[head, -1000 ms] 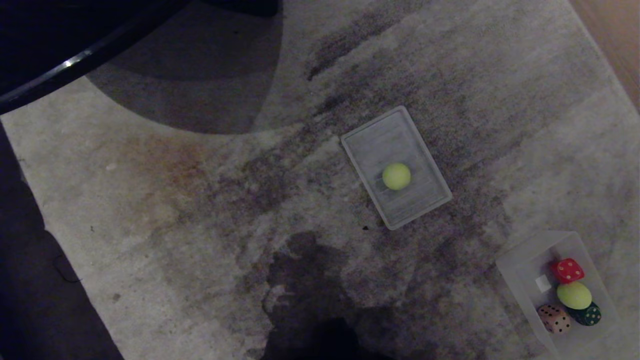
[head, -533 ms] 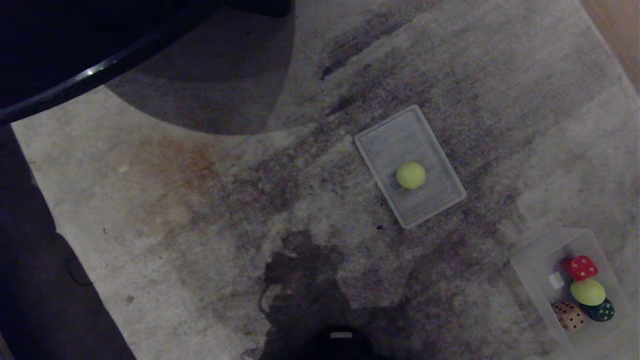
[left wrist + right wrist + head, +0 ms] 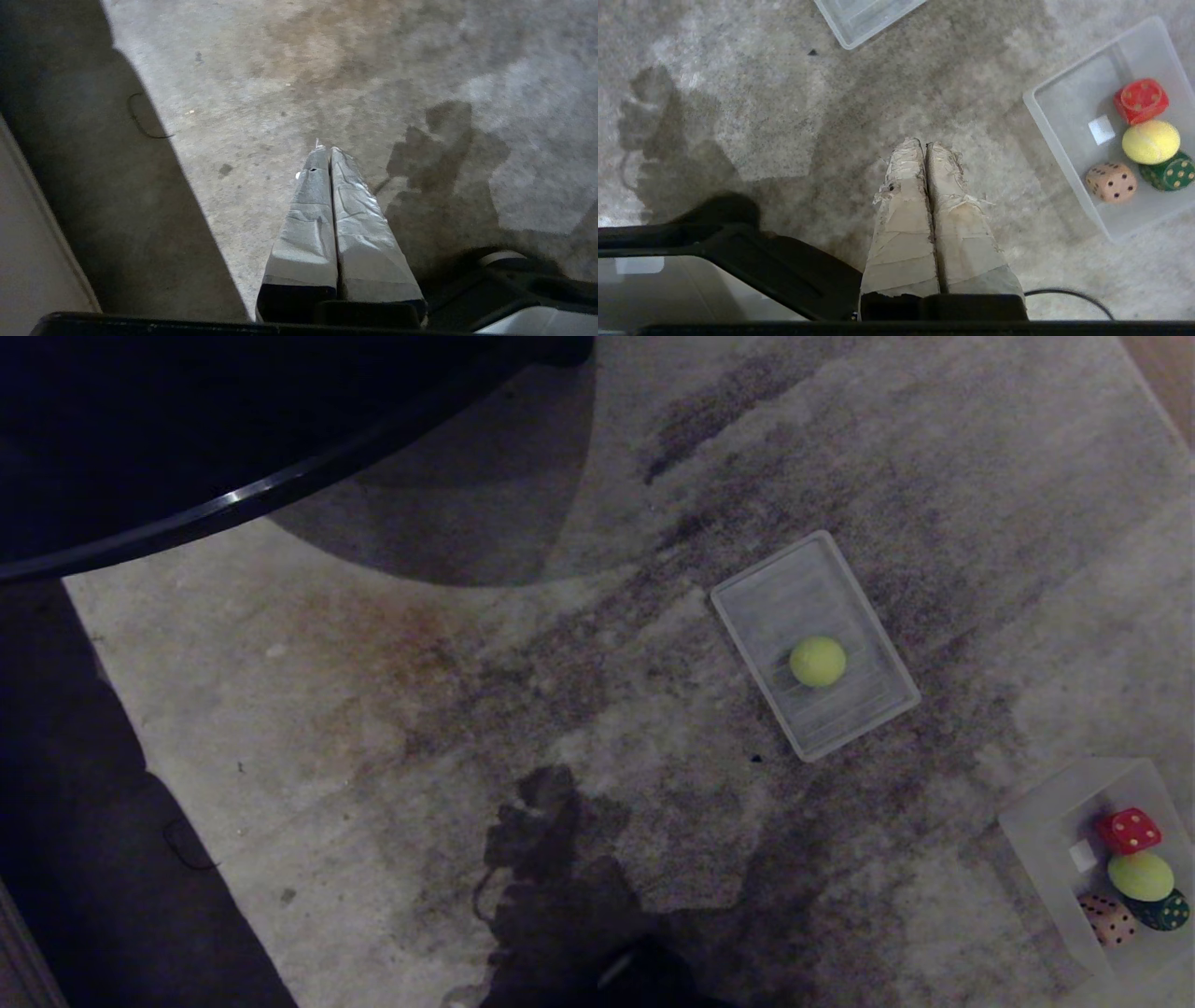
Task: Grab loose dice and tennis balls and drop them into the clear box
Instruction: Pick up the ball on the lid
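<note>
The clear box sits on the carpet at the lower right of the head view. Inside it lie a red die, a peach die, a dark green die and a tennis ball. Another tennis ball rests on the flat ribbed lid further out. My left gripper is shut and empty above bare carpet. My right gripper is shut and empty too, some way from the box. Neither arm shows in the head view.
A dark round table edge crosses the upper left of the head view. Dark floor borders the carpet on the left. A corner of the lid shows in the right wrist view, and a black cable lies near the gripper.
The whole head view has shifted: lid, ball and box slide to the right in the picture, so the camera has moved. Both arms have moved too.
</note>
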Robot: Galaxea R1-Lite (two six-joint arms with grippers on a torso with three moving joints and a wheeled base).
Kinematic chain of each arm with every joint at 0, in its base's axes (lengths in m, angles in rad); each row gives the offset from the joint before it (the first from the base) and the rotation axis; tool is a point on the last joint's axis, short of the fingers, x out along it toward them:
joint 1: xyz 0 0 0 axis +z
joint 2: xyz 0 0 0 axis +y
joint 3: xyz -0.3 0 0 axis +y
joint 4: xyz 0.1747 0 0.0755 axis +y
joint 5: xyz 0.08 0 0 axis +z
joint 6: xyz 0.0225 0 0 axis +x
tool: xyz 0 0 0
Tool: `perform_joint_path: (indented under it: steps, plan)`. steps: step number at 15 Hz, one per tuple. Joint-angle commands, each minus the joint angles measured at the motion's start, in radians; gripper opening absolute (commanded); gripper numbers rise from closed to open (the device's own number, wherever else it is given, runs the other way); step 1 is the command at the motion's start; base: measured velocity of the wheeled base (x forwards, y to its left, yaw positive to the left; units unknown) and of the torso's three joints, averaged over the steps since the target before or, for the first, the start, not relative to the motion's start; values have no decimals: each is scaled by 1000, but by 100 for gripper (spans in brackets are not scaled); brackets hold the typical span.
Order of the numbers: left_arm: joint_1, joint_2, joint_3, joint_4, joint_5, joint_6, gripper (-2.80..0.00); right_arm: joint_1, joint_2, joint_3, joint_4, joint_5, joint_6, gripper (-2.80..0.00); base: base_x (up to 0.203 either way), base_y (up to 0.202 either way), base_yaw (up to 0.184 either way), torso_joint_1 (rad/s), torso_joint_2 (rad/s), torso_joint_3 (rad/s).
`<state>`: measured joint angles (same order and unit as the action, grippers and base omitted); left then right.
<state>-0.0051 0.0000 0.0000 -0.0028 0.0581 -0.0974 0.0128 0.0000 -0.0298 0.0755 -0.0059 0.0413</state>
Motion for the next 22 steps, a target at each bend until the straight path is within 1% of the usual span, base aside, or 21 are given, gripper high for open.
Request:
perform_joint_path:
  steps: [1, 13, 17, 18, 22]
  plan:
    - [-1, 2, 2, -2, 2, 1, -280, 0, 2, 0, 0, 0, 0, -280, 0, 0, 0, 0, 0, 0]
    - [-1, 2, 2, -3, 6, -5, -280, 1, 2, 0, 1, 1, 0, -280, 0, 0, 0, 0, 0, 0]
    - [-1, 2, 2, -2, 2, 2, -280, 1, 0, -1, 0, 1, 0, -280, 151, 0, 1, 2, -1, 3]
    - [-1, 2, 2, -2, 6, -5, -280, 0, 2, 0, 1, 1, 0, -280, 131, 0, -1, 2, 0, 2]
    - [-1, 2, 2, -3, 9, -28, -280, 0, 2, -1, 0, 1, 0, -280, 0, 0, 0, 0, 0, 0]
